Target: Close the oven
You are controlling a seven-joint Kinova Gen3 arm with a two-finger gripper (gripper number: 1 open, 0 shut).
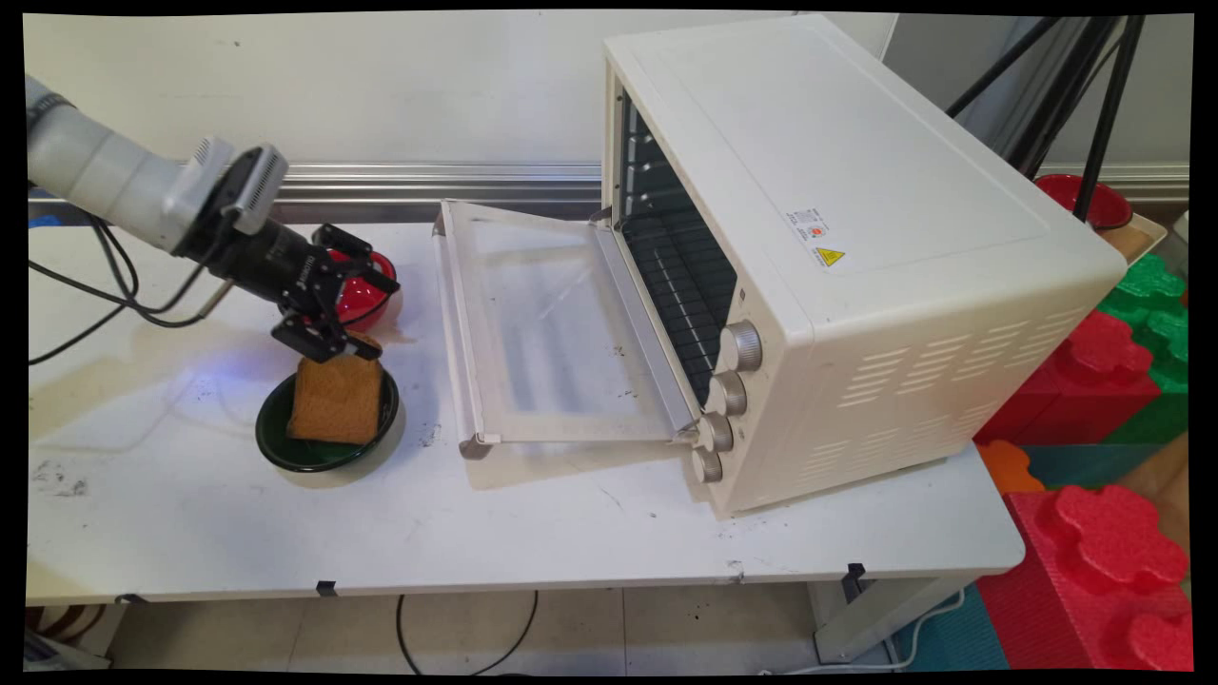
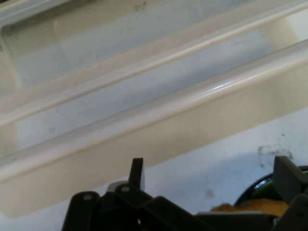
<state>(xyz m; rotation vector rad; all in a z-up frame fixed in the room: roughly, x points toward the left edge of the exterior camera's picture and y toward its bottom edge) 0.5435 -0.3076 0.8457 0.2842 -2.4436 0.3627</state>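
A brown slice of toast [image 1: 337,400] stands tilted in a dark green bowl [image 1: 328,452] on the left part of the white table. My gripper [image 1: 333,347] hangs at the toast's top edge, pointing down and to the right. In the hand view the two black fingers [image 2: 137,173] stand wide apart, so the gripper [image 2: 211,178] is open. There a strip of the toast [image 2: 240,208] shows low between them, with the green bowl's rim [image 2: 255,188] beside it. A red bowl [image 1: 369,297] sits just behind the gripper, partly hidden by it.
A cream toaster oven [image 1: 856,238] stands on the right half of the table, its glass door [image 1: 542,323] folded down flat toward the bowls. The door's handle [image 2: 159,115] crosses the hand view. Red and green foam blocks [image 1: 1104,533] and another red bowl [image 1: 1085,200] lie off the table's right end.
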